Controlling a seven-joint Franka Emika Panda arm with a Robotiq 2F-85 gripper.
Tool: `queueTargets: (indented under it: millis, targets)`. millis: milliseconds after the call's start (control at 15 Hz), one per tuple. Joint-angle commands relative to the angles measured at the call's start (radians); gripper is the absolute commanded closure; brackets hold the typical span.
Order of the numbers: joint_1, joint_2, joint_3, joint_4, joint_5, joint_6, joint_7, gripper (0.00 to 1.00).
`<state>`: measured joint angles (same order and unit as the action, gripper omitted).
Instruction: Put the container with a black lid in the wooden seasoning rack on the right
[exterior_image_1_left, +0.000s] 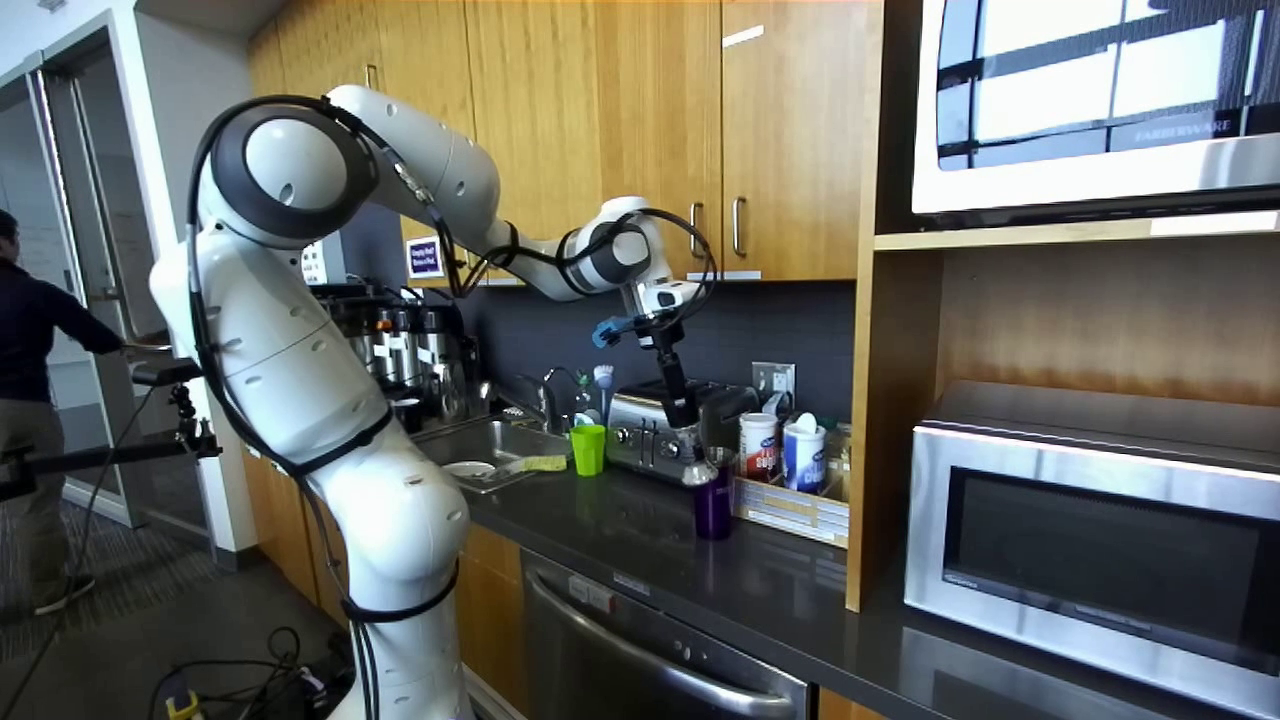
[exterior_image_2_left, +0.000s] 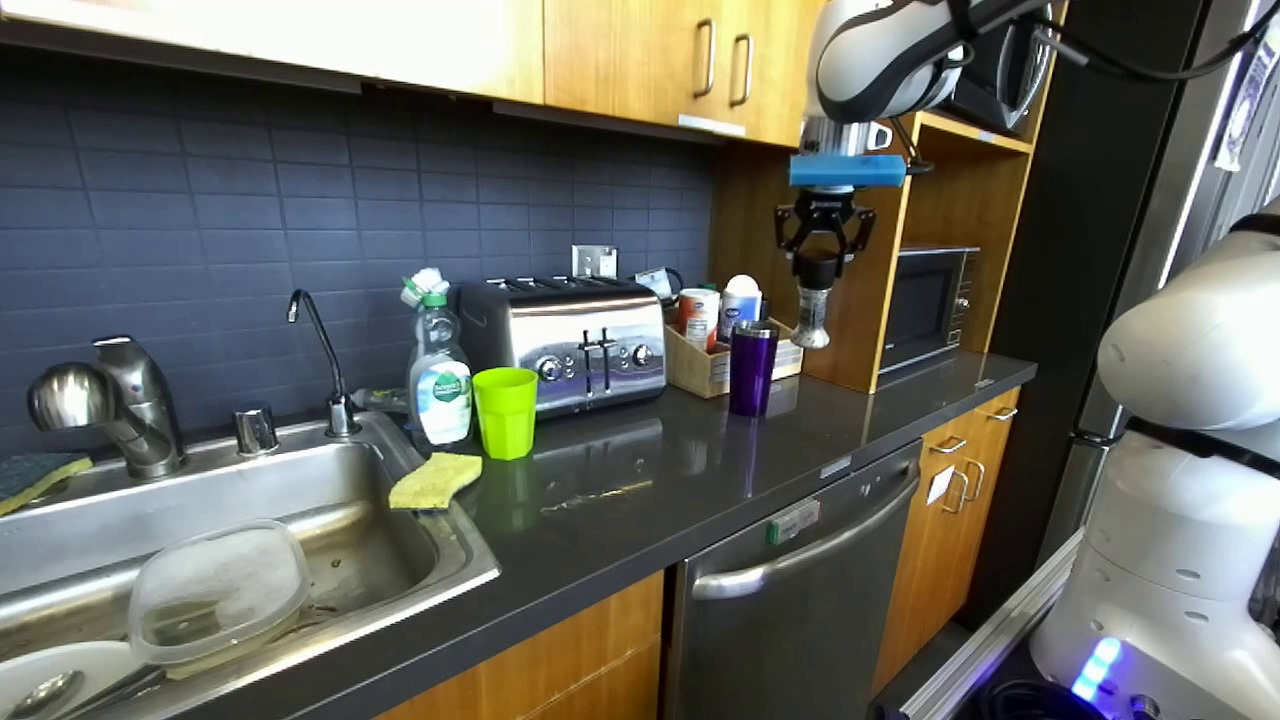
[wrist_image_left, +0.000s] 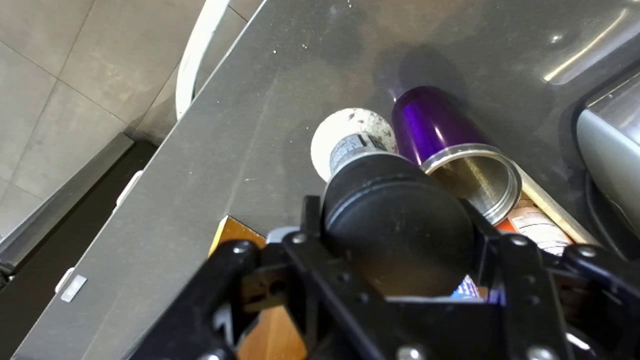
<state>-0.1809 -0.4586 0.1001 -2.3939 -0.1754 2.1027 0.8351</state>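
Note:
My gripper (exterior_image_2_left: 820, 256) is shut on the black lid of a clear container (exterior_image_2_left: 813, 308) and holds it in the air above the counter. The container hangs lid up, slightly tilted, with a paler base. In the wrist view the black lid (wrist_image_left: 390, 220) fills the space between the fingers. The wooden seasoning rack (exterior_image_2_left: 700, 371) stands on the counter behind the purple tumbler; it also shows in an exterior view (exterior_image_1_left: 790, 512). The held container is higher than the rack and in front of it, near the tumbler. In the wrist view the gripper and lid hide most of the rack.
The purple tumbler (exterior_image_2_left: 752, 372) stands upright before the rack. Two canisters (exterior_image_1_left: 758, 447) (exterior_image_1_left: 803, 455) stand in the rack. A steel toaster (exterior_image_2_left: 570, 345) is beside the rack, and a wooden cabinet side panel (exterior_image_1_left: 880, 400) is on its other side. A green cup (exterior_image_2_left: 506, 412) stands near the sink.

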Motion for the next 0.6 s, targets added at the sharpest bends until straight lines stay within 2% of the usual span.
queueTargets:
  millis: [0,533]
  targets:
    - [-0.001,0.029,-0.014,0.034,-0.036,0.012,-0.025,0.61]
    - [-0.002,0.103,-0.029,0.091,-0.086,0.054,-0.052,0.61]
